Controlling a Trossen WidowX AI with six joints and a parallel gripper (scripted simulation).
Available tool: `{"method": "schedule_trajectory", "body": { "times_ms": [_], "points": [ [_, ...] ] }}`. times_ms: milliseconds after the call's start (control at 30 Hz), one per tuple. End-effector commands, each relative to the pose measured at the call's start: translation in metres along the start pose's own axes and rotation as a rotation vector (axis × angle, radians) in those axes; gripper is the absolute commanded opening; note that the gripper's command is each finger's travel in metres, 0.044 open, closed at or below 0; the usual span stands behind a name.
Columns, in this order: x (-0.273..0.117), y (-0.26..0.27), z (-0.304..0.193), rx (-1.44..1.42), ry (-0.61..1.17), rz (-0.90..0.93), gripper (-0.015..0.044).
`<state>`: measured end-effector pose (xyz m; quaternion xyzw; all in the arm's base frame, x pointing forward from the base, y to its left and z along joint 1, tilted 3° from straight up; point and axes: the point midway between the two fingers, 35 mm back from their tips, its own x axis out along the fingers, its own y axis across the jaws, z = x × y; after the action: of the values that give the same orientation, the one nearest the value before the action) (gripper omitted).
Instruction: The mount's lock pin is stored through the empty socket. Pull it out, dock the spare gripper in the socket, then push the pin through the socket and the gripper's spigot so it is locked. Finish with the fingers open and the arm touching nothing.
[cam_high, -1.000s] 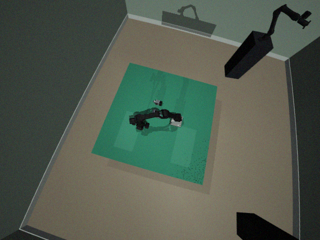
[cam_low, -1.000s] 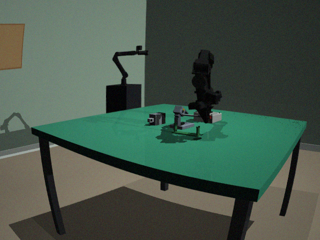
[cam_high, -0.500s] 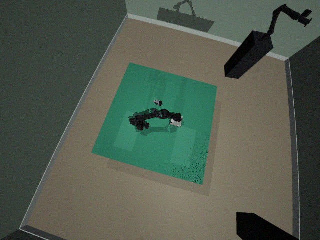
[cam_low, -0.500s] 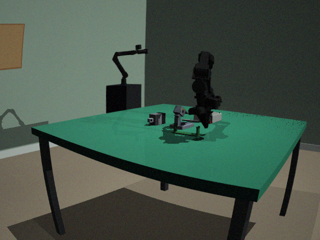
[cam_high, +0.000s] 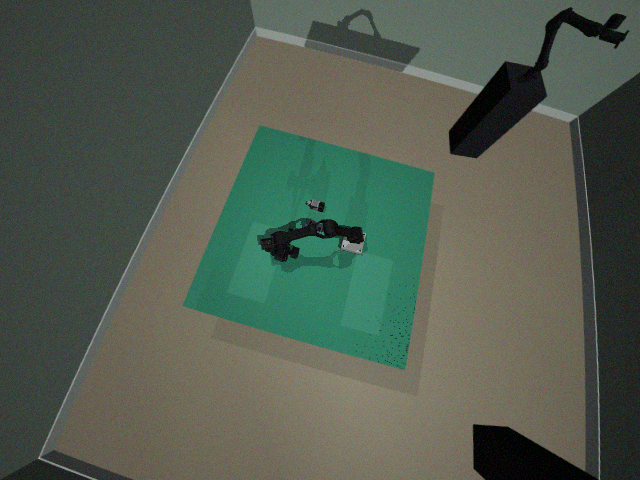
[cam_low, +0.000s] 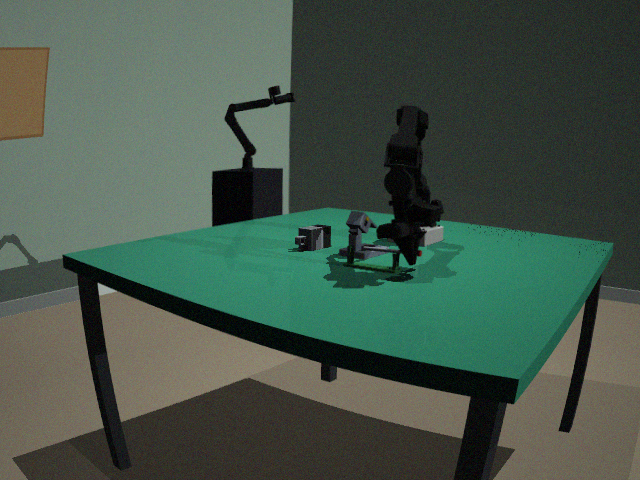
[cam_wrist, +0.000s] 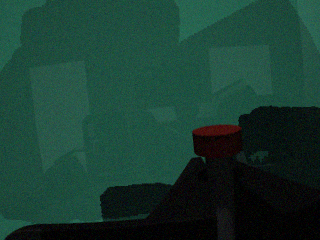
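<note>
My gripper (cam_low: 412, 258) (cam_wrist: 206, 167) is shut on the lock pin. The pin's red head (cam_low: 419, 253) (cam_wrist: 217, 140) sticks out past the fingers, and its pale shaft (cam_low: 381, 249) (cam_wrist: 226, 222) runs sideways, clear of the socket. In the exterior view the shaft is level with the post tops of the low green rack (cam_low: 373, 267); contact cannot be told. The grey mount (cam_low: 354, 238) stands behind the rack, its tilted socket head (cam_low: 357, 221) without the pin. The spare gripper (cam_high: 315, 205) (cam_low: 313, 238) lies apart from the mount.
The arm's white base (cam_high: 353, 244) (cam_low: 433, 235) stands on the green table (cam_high: 310, 320) (cam_low: 310, 304). The arm (cam_high: 305, 232) (cam_low: 405, 170) arches over the mount area and partly hides it in the top view. Another arm stands on a dark pedestal (cam_high: 496, 113) (cam_low: 247, 196) beyond the table.
</note>
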<state>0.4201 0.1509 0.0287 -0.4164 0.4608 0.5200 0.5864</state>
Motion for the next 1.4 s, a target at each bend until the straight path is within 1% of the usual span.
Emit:
{"method": "schedule_trajectory", "body": {
  "times_ms": [0,133,367,400,533,1367],
  "points": [
    [0.002,0.0,0.0,0.003,0.001,0.001,0.0],
    [0.002,0.0,0.0,0.003,0.001,0.001,0.0],
    [0.001,0.0,0.0,0.0,0.0,0.001,0.0184],
    [0.001,0.0,0.0,0.0,0.0,0.001,0.02],
    [0.001,0.0,0.0,0.0,0.0,0.001,0.02],
    [-0.061,0.006,0.008,0.014,0.013,0.03,0.02]
  ]
}}
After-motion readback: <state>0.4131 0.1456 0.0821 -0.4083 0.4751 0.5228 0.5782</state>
